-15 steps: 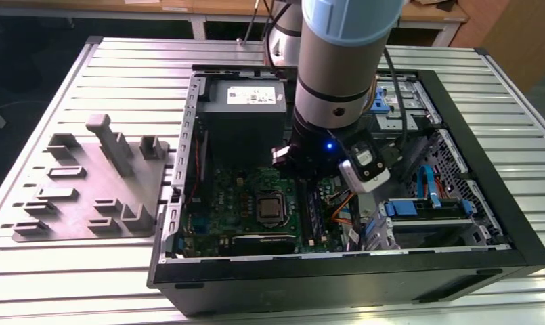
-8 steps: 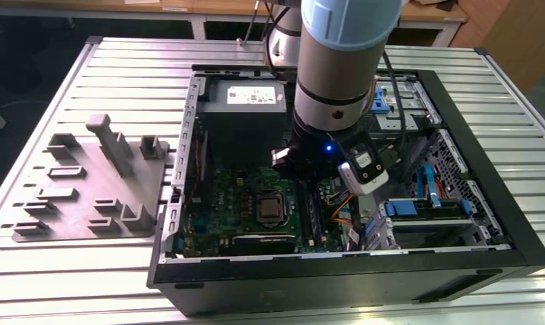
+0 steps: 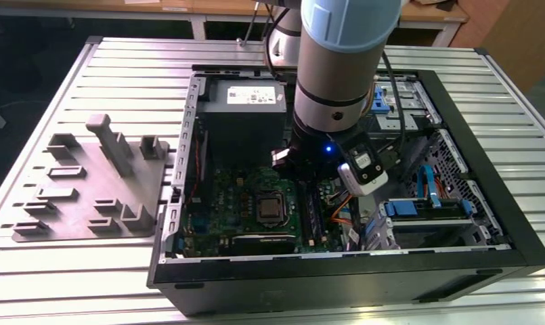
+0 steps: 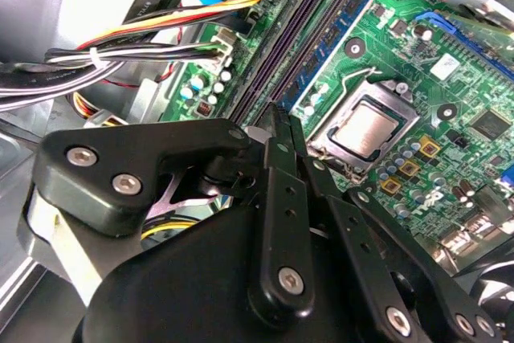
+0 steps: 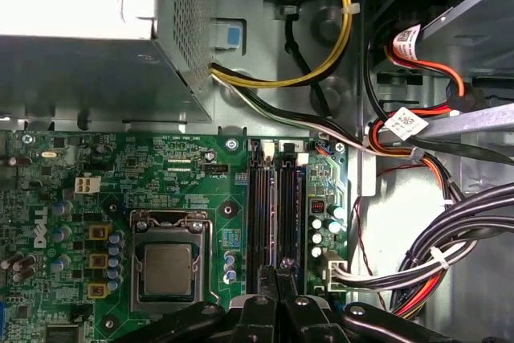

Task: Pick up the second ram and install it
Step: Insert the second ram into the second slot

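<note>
Black fingers (image 4: 281, 174) are standing pressed together with no gap showing between them and nothing visibly gripped, their tips hanging over the near end of the memory slots (image 5: 273, 206), just beside the CPU socket (image 4: 365, 130). The second ram (image 4: 341, 34), dark with a blue-green tint, is lying along the slot closest to the CPU socket, between it and the black rails; whether it is fully seated cannot be told. In the exterior view, the arm (image 3: 340, 61) is reaching down into the open computer case (image 3: 344, 277), ending just to the exterior view's right of the CPU socket. The green motherboard (image 5: 201, 190) is surrounding the CPU socket. A bundle of black, red and yellow cables (image 5: 450, 247) is running on the far side of the slots from the CPU socket. A grey holder tray (image 3: 82, 196) is resting on the slatted metal counter (image 3: 74, 271), well apart from the CPU socket.
</note>
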`<state>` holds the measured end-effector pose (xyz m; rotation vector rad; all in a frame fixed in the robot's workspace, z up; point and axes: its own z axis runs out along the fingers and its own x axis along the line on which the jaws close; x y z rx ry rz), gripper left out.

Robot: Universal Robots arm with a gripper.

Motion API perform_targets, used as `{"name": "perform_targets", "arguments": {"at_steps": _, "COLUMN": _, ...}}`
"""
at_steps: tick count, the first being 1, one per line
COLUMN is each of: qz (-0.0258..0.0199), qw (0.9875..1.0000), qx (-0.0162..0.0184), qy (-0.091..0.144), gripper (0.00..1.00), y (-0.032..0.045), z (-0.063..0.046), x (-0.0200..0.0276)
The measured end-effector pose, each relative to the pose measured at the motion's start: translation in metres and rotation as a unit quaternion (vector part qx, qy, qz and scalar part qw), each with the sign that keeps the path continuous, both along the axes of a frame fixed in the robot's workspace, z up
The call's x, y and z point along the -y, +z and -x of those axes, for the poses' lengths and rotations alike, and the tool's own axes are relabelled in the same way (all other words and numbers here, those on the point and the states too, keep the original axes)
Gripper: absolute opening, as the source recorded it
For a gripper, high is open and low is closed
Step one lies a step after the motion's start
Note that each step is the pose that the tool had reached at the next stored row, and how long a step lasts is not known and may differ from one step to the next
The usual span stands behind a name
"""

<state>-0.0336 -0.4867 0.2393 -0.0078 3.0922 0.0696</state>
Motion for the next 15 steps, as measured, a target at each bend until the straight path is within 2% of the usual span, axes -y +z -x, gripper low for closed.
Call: {"name": "perform_targets", "arguments": {"at_steps": 15, "qz": -0.0002, "qw": 1.0, "qx": 0.0, "qy": 0.0, "gripper": 0.11, "y": -0.0051, "z": 0.0, "x": 0.0}}
